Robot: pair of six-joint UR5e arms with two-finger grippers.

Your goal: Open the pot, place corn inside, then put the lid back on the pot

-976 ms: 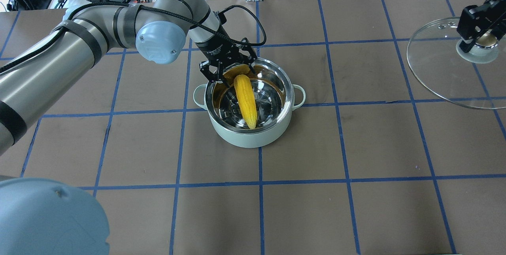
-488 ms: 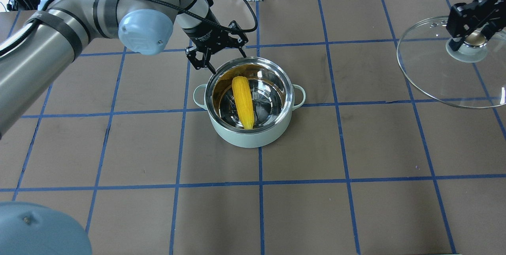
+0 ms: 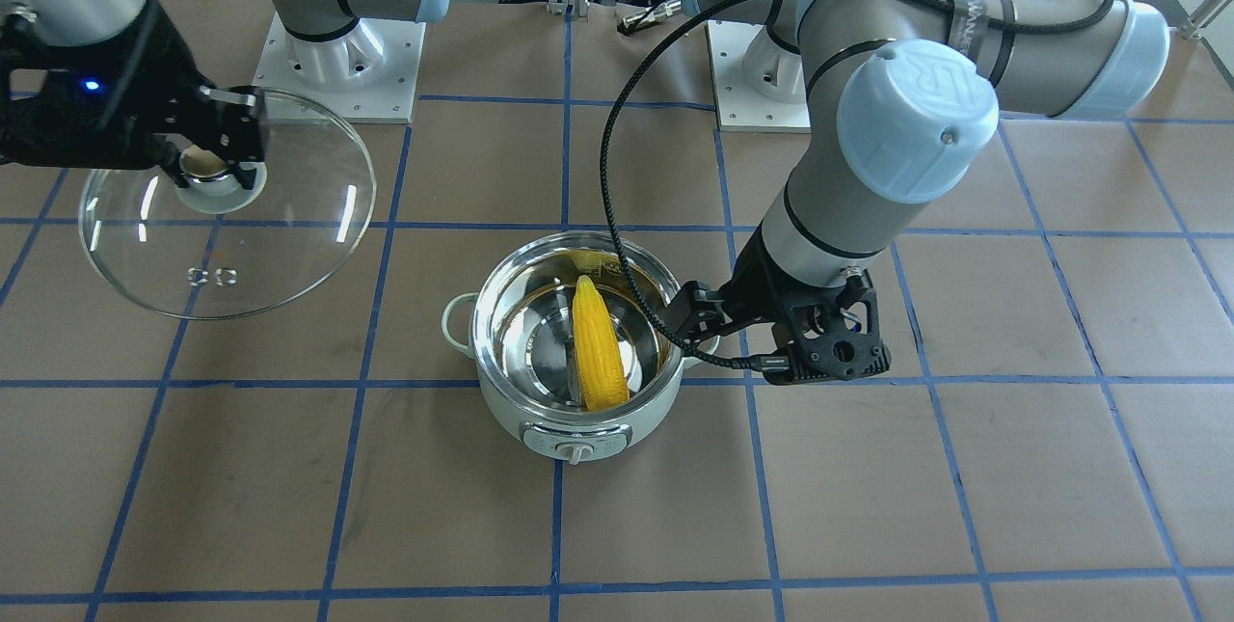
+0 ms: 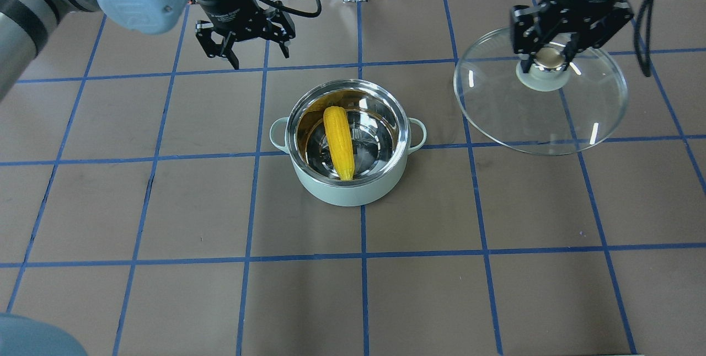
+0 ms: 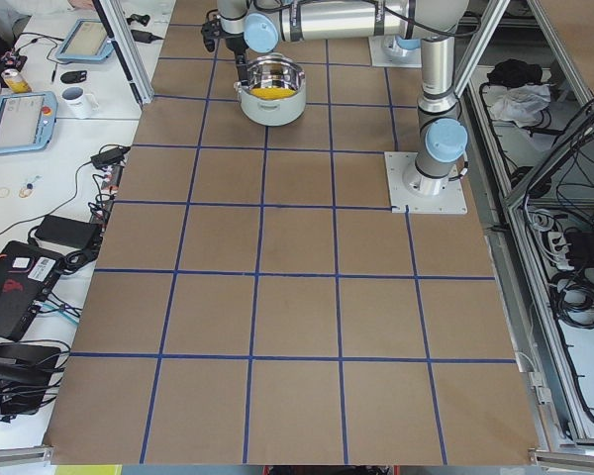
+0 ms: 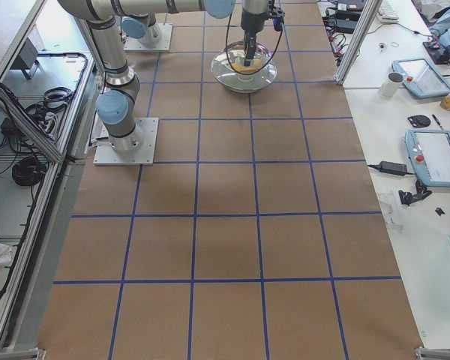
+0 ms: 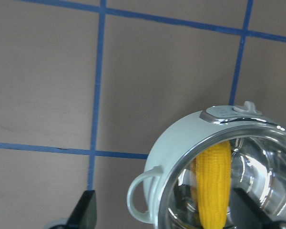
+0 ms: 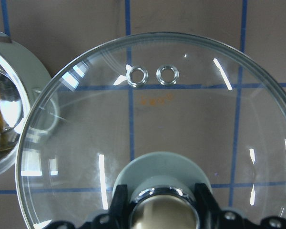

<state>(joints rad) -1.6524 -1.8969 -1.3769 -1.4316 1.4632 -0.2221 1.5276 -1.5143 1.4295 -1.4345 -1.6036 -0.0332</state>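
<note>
The pale green pot [image 4: 347,193] stands open mid-table, with the yellow corn [image 4: 339,141] lying in its steel interior, pointed end toward me. My left gripper [image 4: 259,57] is open and empty, raised behind and to the left of the pot. Its wrist view shows the pot [image 7: 181,138] and the corn [image 7: 214,181] below. My right gripper [image 4: 547,58] is shut on the knob of the clear glass lid [image 4: 540,113], held off the table to the right of the pot. The lid [image 8: 190,119] fills the right wrist view, with the pot's rim [image 8: 19,62] at its left edge.
The brown table [image 4: 353,290] has a blue tape grid. Both arm bases stand on white plates [image 3: 337,72] at the robot's side. Tablets, a mug and cables lie on side benches [image 5: 40,109] beyond the table.
My left gripper has pulled up and away from the pot to the back left, leaving the corn inside. My right gripper has carried the lid leftward toward the pot.
</note>
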